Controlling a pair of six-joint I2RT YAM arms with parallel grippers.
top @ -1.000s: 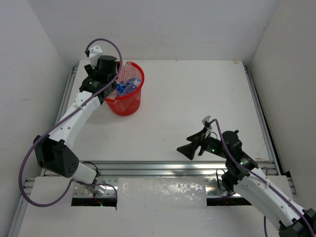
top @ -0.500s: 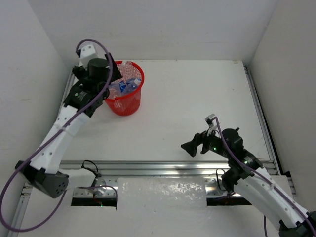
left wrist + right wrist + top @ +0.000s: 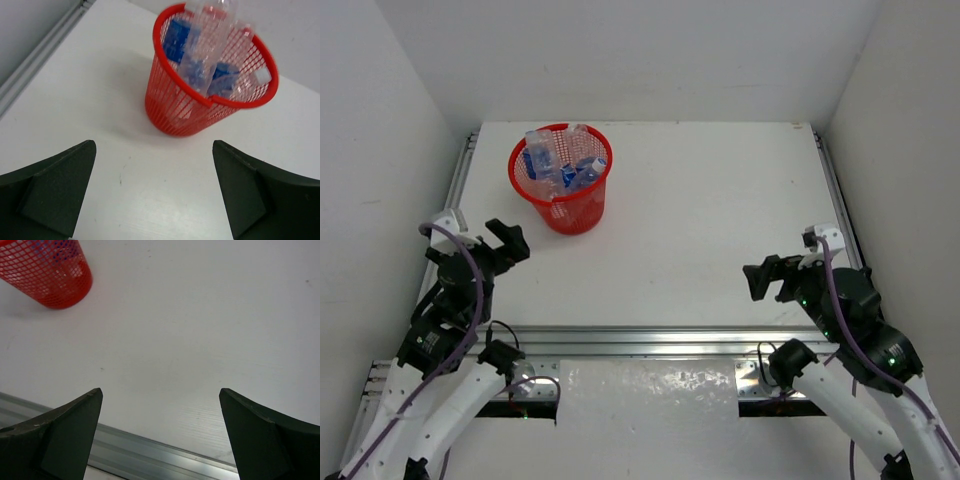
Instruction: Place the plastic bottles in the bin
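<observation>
Over the flat white desk (image 3: 720, 200) both arms have drawn back to the near edge. The left hand (image 3: 510, 240), over the bin a second ago, now hangs at the near left with jaws spread wide and empty, and the right hand (image 3: 758, 280) sits at the near right, equally wide and empty. The round red plastic mesh bin (image 3: 570, 212) stands at the far left with the clear crinkly plastic bottles (image 3: 560, 165) bunched inside, some poking above its rim, and none shows outside it, so the task looks finished. Blue labels show on several bottles, but no brand or writing is legible.
</observation>
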